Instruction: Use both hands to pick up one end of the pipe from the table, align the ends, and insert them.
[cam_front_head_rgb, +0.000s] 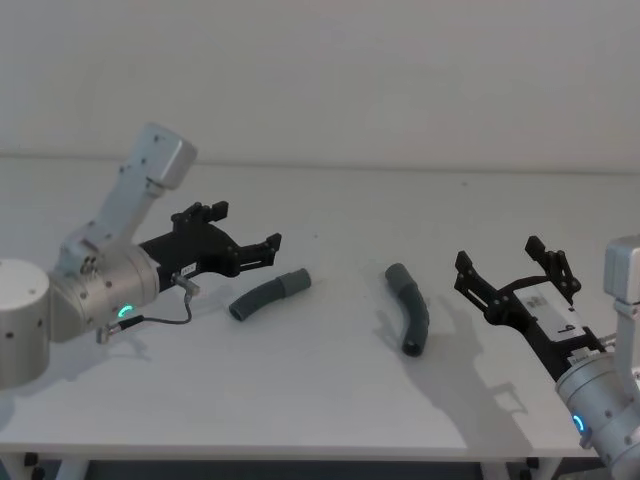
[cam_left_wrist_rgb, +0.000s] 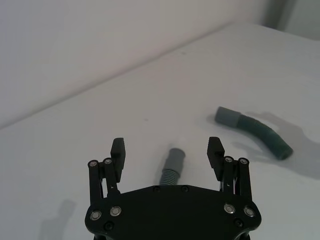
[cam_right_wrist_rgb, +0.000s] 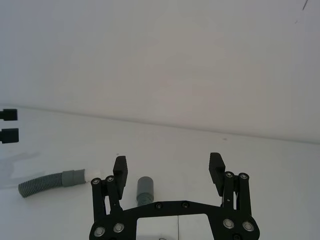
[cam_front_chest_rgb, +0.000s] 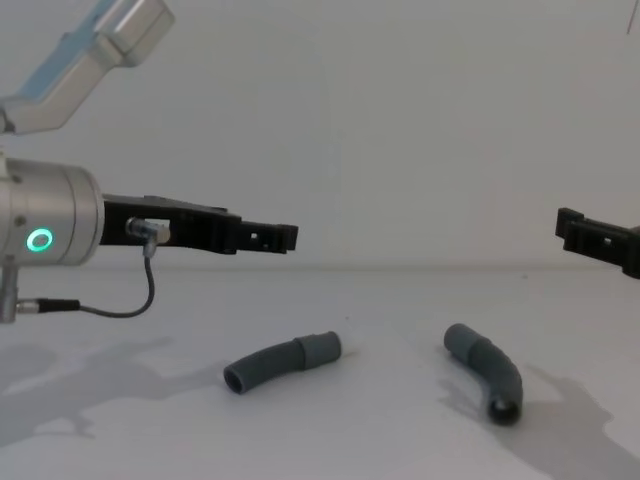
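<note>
Left hand (cam_front_head_rgb: 245, 228) spread, hovering just short of plug piece (cam_front_head_rgb: 268, 296); right hand (cam_front_head_rgb: 498, 255) spread, near socket piece (cam_front_head_rgb: 410, 305). Risk: curved pieces roll on tabletop (cam_front_head_rgb: 320, 400) under pinch, grip lands skewed.

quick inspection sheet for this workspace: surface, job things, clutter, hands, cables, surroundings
Surface: the table is plain matt white, with no marks or spills seen.
Job's things: the left pipe piece and the right pipe piece both lie flat on the table, apart and not joined. The left one has a white plug tip on its cuff.
Clutter: nothing seen.
Grippers: the left hand is open and hovers just left of the left pipe piece. The right hand is open and hovers to the right of the right pipe piece. Neither holds anything.
Cables: a thin grey cable loops under the left wrist, clear of the pipe pieces.
Surroundings: a plain white wall stands behind the table.
</note>
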